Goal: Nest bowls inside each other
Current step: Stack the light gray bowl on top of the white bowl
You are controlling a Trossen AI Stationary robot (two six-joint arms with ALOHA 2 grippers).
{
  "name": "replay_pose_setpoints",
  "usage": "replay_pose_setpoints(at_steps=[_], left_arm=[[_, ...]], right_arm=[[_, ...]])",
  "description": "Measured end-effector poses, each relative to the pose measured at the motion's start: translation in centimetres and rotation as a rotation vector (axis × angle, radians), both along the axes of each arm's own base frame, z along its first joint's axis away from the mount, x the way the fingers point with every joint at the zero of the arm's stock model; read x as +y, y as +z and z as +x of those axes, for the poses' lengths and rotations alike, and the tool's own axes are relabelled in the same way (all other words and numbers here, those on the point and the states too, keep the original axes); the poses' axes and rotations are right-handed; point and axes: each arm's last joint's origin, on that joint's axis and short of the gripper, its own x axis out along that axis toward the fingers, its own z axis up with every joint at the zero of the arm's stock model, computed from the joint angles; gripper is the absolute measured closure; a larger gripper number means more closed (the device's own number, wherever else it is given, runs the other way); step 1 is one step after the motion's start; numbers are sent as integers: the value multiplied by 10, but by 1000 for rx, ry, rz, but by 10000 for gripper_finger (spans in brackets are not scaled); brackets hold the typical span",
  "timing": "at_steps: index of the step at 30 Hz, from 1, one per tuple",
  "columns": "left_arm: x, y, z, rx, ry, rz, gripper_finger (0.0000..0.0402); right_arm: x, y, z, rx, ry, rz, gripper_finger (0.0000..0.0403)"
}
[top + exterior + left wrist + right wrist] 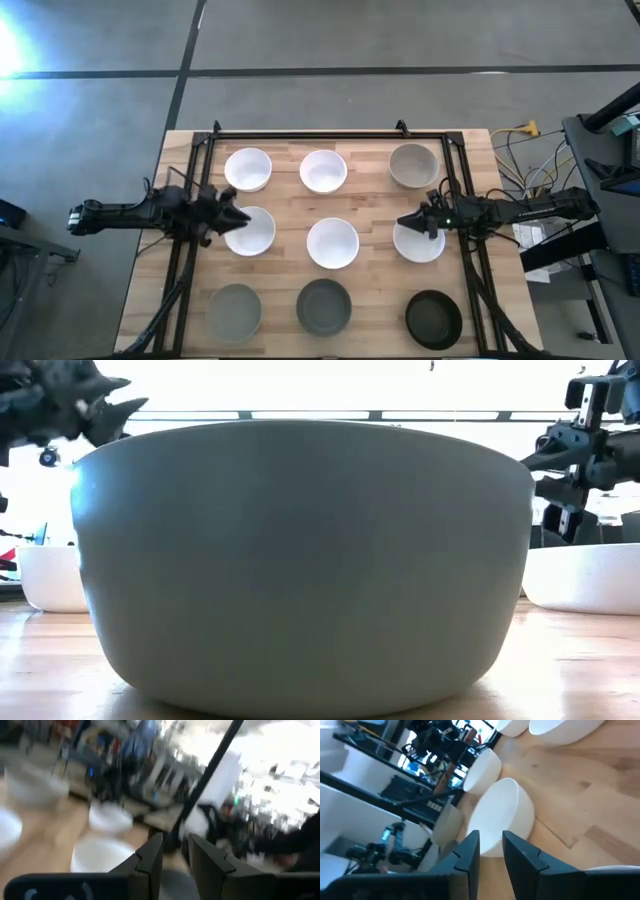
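Observation:
Nine small bowls stand rim-up in three rows on the wooden table. In the far row are two white bowls [248, 168] [323, 171] and a beige-grey bowl [413, 165]. The middle row holds three white bowls [250, 232] [332, 243] [420, 243]. The near row has two grey bowls [234, 310] [324, 306] and a black bowl [434, 319]. My left gripper [240, 215] hovers partly open above the left white bowl of the middle row. My right gripper [407, 223] hovers partly open above the left rim of the right white bowl. Neither touches a bowl.
A black frame [330, 135] runs around the table's far and side edges. The near grey bowl [300, 560] fills the low view, with white bowls [50, 575] [585, 575] behind it on either side. Cables and equipment [530, 140] lie off the right edge.

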Motion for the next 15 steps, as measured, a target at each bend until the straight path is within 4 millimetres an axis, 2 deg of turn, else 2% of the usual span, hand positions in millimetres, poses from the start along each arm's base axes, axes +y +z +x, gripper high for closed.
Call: replay_pose_setpoints(at_steps=[4, 7, 11, 13, 15], left_arm=[[3, 13, -2, -135, 90, -17, 323], [6, 20, -4, -207, 200, -90, 323], [12, 26, -7, -286, 349, -254, 323], [14, 31, -9, -349, 410, -330, 323], [16, 36, -14, -428, 492, -381, 323]], right_arm=[[0, 1, 0, -12, -22, 56, 323], [-4, 6, 1, -68, -158, 75, 323], [-10, 15, 0, -218, -396, 334, 323], [-11, 18, -1, -282, -444, 448, 323], [-12, 22, -1, -328, -471, 473, 323]])
